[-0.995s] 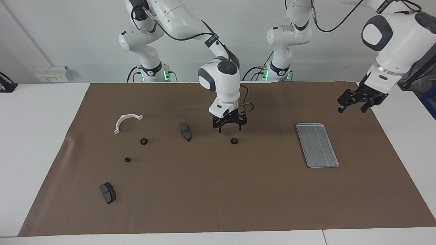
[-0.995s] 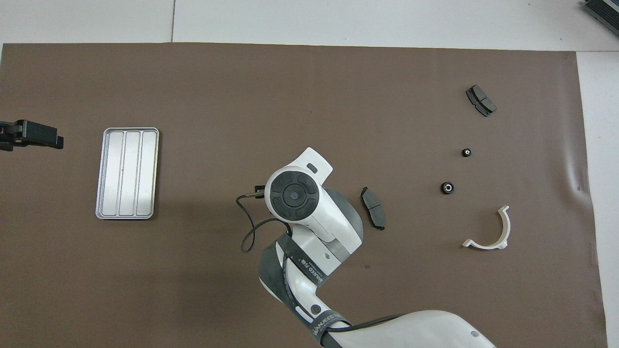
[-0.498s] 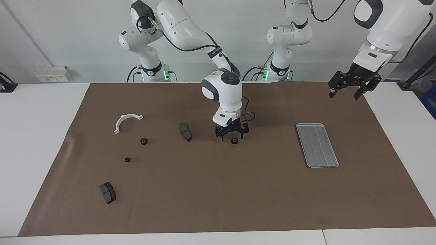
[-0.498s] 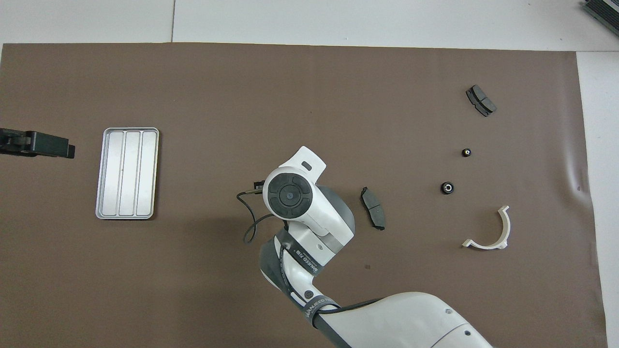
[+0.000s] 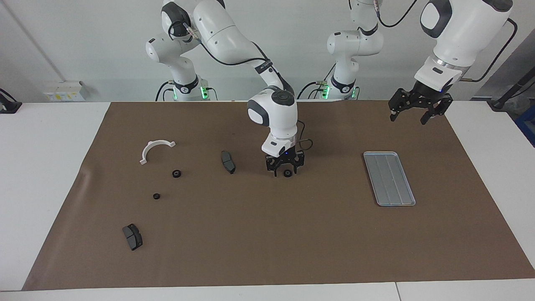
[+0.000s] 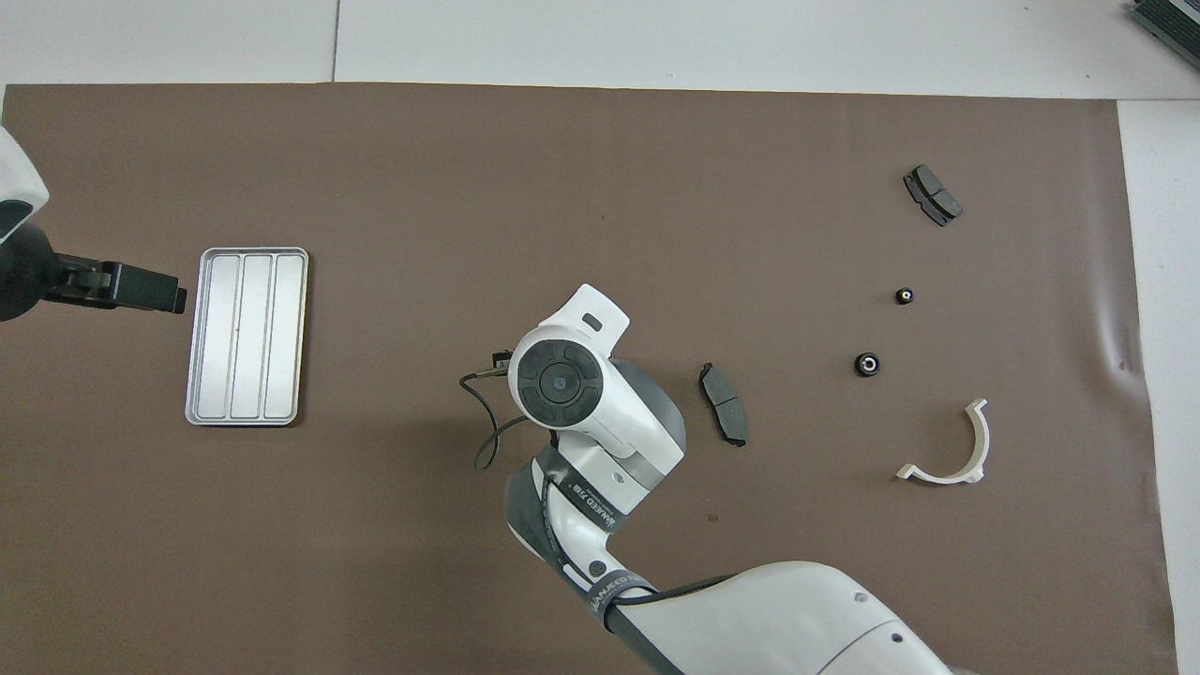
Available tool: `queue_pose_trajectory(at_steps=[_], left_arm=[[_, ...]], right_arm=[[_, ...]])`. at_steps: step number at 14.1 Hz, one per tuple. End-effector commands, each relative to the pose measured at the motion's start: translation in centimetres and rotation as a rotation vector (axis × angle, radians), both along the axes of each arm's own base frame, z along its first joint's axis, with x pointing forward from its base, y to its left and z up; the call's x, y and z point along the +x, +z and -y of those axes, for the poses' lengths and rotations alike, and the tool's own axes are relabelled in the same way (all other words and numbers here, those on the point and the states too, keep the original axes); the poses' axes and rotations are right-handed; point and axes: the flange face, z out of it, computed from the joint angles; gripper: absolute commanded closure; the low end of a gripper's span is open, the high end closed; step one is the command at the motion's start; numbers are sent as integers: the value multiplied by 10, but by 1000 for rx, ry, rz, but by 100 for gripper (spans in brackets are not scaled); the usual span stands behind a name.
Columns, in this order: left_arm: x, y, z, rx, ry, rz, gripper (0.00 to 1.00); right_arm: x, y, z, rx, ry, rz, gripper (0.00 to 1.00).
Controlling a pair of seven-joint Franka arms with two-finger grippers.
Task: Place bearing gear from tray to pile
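Note:
A small black bearing gear (image 5: 287,173) lies on the brown mat mid-table, between the tray and the pile. My right gripper (image 5: 286,172) is down at mat level around it, open, one finger on each side. In the overhead view the right wrist (image 6: 562,380) hides the gear. The silver tray (image 5: 388,177) (image 6: 246,336) holds nothing. The pile lies toward the right arm's end: a white half-ring bracket (image 5: 155,147), two brake pads (image 5: 228,161) (image 5: 132,236), two small gears (image 5: 177,173) (image 5: 156,196). My left gripper (image 5: 407,119) (image 6: 173,298) hangs open in the air beside the tray.
The brown mat (image 5: 267,234) covers most of the white table. One brake pad (image 6: 724,416) lies close beside the right arm's wrist. A thin black cable (image 6: 483,441) loops off the right hand.
My right gripper has come down from above the mat to sit around the bearing gear. The left arm has risen and swung its gripper toward the tray.

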Motion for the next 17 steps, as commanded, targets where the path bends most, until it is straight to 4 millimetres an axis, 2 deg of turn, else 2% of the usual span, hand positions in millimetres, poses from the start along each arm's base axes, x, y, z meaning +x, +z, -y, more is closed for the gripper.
queue_pose_trajectory(at_steps=[1, 2, 4, 6, 10, 13, 17], left_arm=[[-5, -2, -8, 59, 0, 14, 0], [-4, -4, -7, 120, -18, 10, 0], [-1, -6, -9, 130, -16, 12, 0], [1, -8, -13, 127, 10, 16, 0], [4, -12, -14, 101, 71, 17, 0], [5, -15, -27, 54, 107, 17, 0], [3, -16, -33, 55, 108, 10, 0]], right_arm=[[3, -2, -4, 6, 3, 26, 27], [2, -3, -4, 3, 4, 23, 30], [1, -4, -5, 4, 5, 22, 32], [-5, -3, -12, 10, 17, 25, 32], [-6, -4, -14, 10, 21, 23, 32], [-6, -5, -12, 7, 19, 22, 39], [-8, -8, -13, 15, 22, 31, 44]])
